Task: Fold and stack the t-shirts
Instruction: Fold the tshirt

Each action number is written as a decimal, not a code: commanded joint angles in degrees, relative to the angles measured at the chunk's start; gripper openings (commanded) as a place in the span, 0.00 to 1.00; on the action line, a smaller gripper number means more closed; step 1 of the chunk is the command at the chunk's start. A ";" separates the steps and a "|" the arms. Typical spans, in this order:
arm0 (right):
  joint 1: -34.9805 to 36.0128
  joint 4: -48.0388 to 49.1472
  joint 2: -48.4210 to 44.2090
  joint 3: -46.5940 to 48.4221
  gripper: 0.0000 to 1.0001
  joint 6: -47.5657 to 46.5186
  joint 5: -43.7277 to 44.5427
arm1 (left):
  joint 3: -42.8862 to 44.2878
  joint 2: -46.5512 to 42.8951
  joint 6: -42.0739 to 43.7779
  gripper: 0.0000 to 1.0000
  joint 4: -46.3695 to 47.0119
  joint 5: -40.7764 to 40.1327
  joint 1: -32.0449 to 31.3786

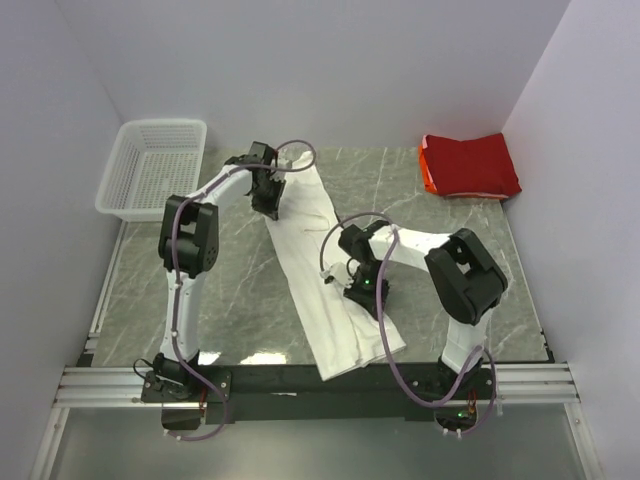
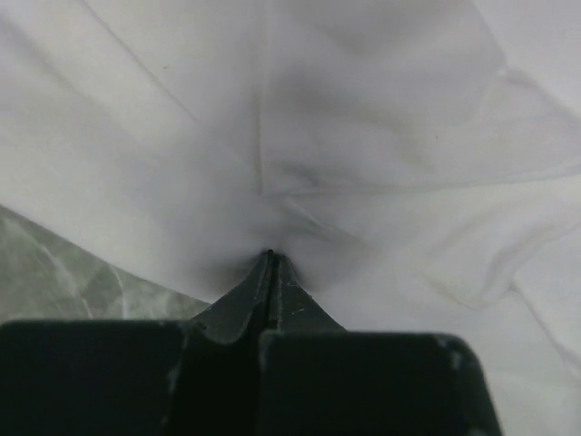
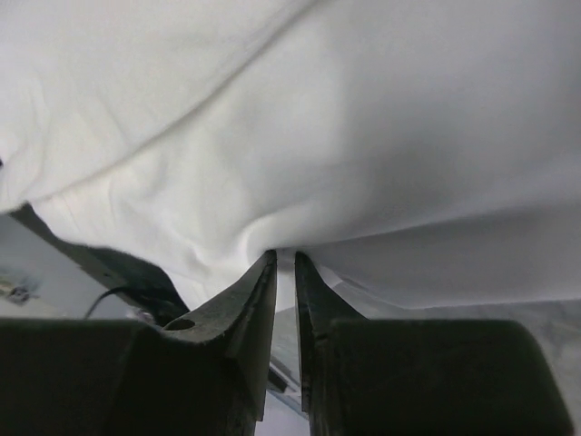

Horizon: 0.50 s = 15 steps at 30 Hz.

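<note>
Pinching white shirt (image 1: 312, 290), both jaws; basket (image 1: 155, 175) far-left.

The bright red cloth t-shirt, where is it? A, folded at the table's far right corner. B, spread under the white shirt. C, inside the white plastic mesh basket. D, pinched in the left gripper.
A: the bright red cloth t-shirt lies folded at the far right corner of the grey marbled table, apart from the long white cloth t-shirt.

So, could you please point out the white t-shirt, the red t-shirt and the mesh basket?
white t-shirt (image 1: 318, 275), top external view, middle of its cloth.
red t-shirt (image 1: 470, 165), top external view, centre of its cloth.
mesh basket (image 1: 165, 124), top external view, far rim.
</note>
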 commanded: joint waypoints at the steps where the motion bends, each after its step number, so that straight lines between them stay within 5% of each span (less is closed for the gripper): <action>1: 1.55 1.16 3.59 2.41 0.22 2.73 -10.08 | 6.63 7.35 1.95 0.01 -1.61 -3.27 -0.69; 10: 2.08 5.29 8.60 11.36 0.24 9.41 -20.03 | 24.92 17.38 5.38 0.01 1.01 -1.43 -1.93; 15: -2.75 0.47 6.43 18.48 0.31 6.09 -21.51 | 22.49 10.89 5.38 0.12 8.13 1.46 -0.52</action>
